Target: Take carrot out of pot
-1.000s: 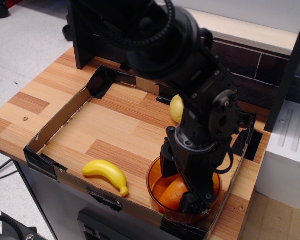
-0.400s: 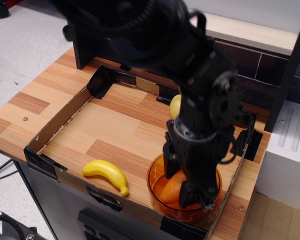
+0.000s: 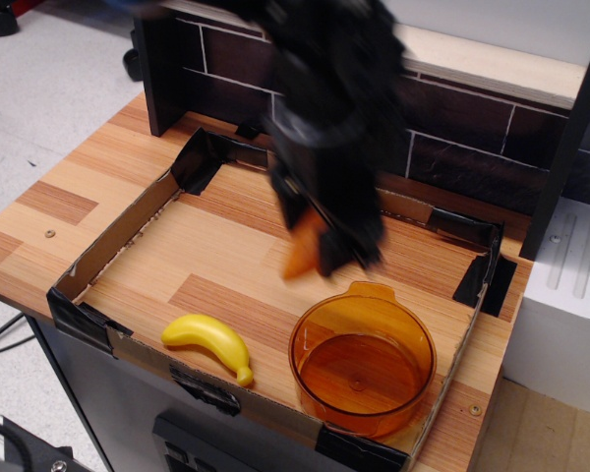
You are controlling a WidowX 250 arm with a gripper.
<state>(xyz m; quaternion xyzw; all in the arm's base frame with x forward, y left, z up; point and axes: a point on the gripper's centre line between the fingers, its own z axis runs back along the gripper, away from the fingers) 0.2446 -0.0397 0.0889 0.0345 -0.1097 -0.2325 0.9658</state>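
Blurred at frame centre, the end effector [image 3: 315, 241] pinches the carrot [image 3: 301, 250] in the air above the tabletop [image 3: 226, 265], clear of the empty pot [image 3: 362, 359] at lower right, so setting it down likely comes next.

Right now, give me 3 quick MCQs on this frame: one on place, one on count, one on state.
1. Where is the carrot?
A. in the pot
B. held up in the gripper, left of and beyond the pot
C. lying beside the banana

2. How many bananas are in the tray?
A. one
B. two
C. none

3. What does the pot hold?
A. the carrot
B. the banana
C. nothing

Answers:
1 B: the gripper, though blurred, has the orange carrot between its fingers, clear of the pot.
2 A: a single yellow banana lies near the cardboard tray front wall.
3 C: its bare bottom shows all round.
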